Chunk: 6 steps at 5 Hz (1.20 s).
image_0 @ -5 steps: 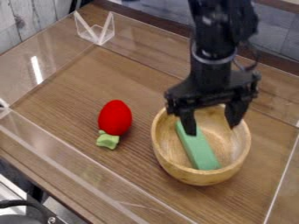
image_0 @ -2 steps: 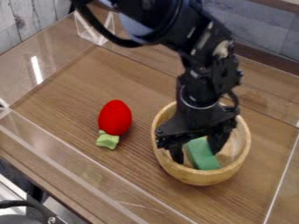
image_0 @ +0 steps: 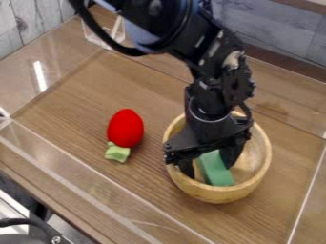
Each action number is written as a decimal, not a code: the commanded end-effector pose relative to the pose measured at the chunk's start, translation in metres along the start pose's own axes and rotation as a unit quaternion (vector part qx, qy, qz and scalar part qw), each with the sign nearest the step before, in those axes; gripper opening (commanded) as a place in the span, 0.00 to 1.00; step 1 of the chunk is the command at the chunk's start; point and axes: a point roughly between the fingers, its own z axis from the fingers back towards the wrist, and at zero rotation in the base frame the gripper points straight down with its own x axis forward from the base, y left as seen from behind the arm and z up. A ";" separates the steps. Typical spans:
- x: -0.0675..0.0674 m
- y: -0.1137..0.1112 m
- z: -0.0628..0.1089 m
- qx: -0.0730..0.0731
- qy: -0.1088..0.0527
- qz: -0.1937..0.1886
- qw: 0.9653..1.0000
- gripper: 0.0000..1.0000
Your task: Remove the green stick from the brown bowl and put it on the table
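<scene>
A brown wooden bowl sits on the table at the right front. Inside it lies the green stick, slanted, partly covered by the arm. My black gripper points down into the bowl and stands open, one finger on each side of the stick's upper part. Whether the fingers touch the stick I cannot tell.
A red strawberry toy with a green stem lies left of the bowl on the wooden table. Clear plastic walls ring the table, with a clear bracket at the back left.
The gripper has sunk into the bowl, down over the green stick, and shifted slightly left. The arm now leans further over the scene. The jaws have stayed open.
</scene>
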 end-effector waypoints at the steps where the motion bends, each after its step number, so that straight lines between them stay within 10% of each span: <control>1: 0.008 -0.009 0.007 -0.005 -0.011 0.007 1.000 0.00; 2: 0.010 -0.019 0.014 -0.005 -0.011 -0.005 1.000 0.00; 3: -0.001 -0.023 0.014 -0.002 -0.009 -0.006 1.000 1.00; 6: 0.000 -0.018 0.011 0.003 0.006 -0.018 1.000 1.00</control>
